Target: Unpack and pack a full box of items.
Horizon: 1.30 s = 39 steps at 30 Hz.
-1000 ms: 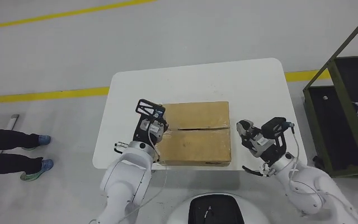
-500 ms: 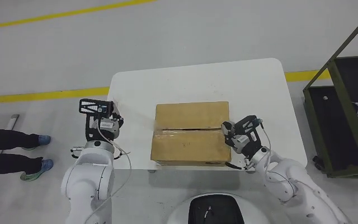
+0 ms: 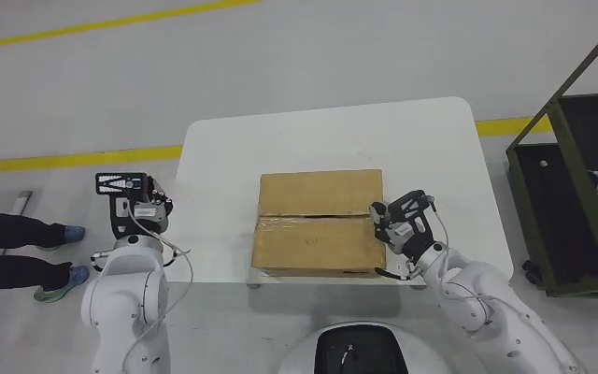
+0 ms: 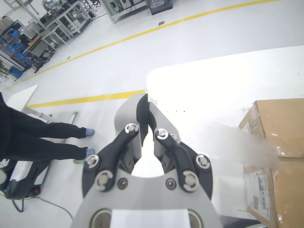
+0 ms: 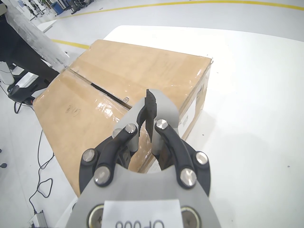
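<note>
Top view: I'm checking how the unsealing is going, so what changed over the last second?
The left gripper, shut on the clear tape strip, drew away from the box leftward past the table edge, stretching the strip. The right gripper, shut, came in to the box's right end. The box stayed put, flaps still down.

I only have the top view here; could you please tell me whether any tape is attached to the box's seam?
Observer: Yes. The right wrist view shows a clear tape strip stretched from one end of the seam on the box, out beyond the box.
Operator: Thank you. What is holding its far end?
Observer: Apparently the left hand: in its own wrist view it is shut, and the strip leads toward it.
</note>
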Each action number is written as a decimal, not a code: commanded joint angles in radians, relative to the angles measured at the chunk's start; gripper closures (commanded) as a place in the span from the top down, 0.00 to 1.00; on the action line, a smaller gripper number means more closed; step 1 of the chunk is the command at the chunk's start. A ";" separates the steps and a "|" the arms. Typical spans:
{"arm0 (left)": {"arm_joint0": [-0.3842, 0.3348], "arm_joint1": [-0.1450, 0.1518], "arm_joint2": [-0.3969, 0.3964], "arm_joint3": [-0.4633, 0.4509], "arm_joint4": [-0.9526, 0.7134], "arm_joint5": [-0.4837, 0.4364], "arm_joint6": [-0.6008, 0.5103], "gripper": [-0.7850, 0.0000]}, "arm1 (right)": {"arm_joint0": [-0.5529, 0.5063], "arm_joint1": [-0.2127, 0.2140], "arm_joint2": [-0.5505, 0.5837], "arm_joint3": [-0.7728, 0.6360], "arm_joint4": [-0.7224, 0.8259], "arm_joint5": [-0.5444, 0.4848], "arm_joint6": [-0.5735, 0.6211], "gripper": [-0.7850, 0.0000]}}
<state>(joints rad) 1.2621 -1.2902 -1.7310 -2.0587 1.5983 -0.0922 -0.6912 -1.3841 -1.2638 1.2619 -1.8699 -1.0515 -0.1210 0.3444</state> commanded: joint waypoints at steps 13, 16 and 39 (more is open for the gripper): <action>-0.027 0.006 -0.015 0.090 0.068 0.064 -0.035 1.00 | 0.007 0.000 -0.001 0.000 -0.005 0.005 0.010 0.00; -0.031 0.007 -0.016 0.100 0.109 0.077 -0.054 1.00 | 0.009 0.000 0.001 -0.001 -0.007 0.010 0.015 0.00; 0.060 -0.006 0.362 -0.098 -0.024 -0.185 -0.040 1.00 | -0.110 0.017 0.139 -0.150 -0.026 0.020 -0.042 0.00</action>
<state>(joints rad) 1.3275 -1.2961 -1.4269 -2.1434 1.5770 -0.2241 -0.7225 -1.4776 -1.2486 1.3808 -2.0094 -1.0782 -0.1032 0.3078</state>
